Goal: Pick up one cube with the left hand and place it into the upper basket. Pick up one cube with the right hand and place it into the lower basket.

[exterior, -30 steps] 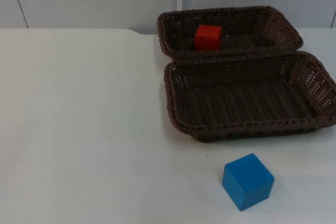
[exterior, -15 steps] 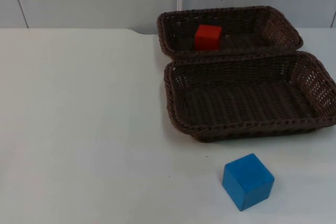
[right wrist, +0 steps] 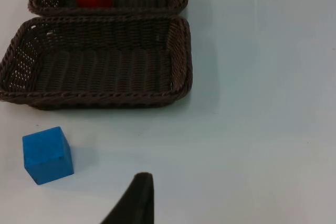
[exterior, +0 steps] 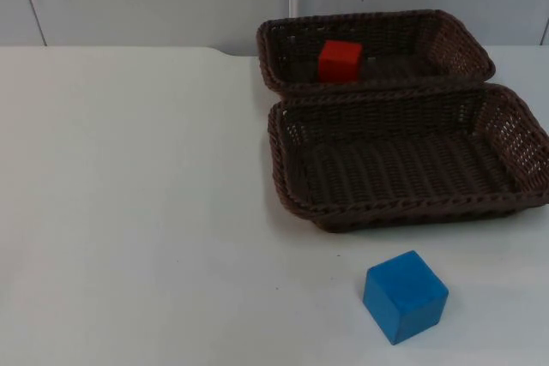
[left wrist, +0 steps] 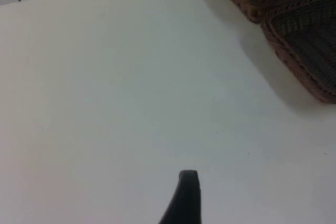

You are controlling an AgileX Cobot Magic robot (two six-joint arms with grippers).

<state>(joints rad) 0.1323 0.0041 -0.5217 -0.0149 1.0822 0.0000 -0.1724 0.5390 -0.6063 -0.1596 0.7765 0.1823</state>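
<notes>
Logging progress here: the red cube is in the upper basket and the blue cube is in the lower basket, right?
Not quite. The red cube is in the upper basket, but the blue cube sits on the table in front of the lower basket, as the top view shows.

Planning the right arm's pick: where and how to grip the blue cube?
Judging by its pose, take the blue cube from above, fingers on two opposite vertical faces. It sits flat on the table, turned at an angle, so rotate the wrist to match. Open table surrounds it; the lower basket stands apart.

Red cube (exterior: 340, 61) inside upper basket (exterior: 455, 36); blue cube (exterior: 405, 296) before empty lower basket (exterior: 292, 186).
</notes>
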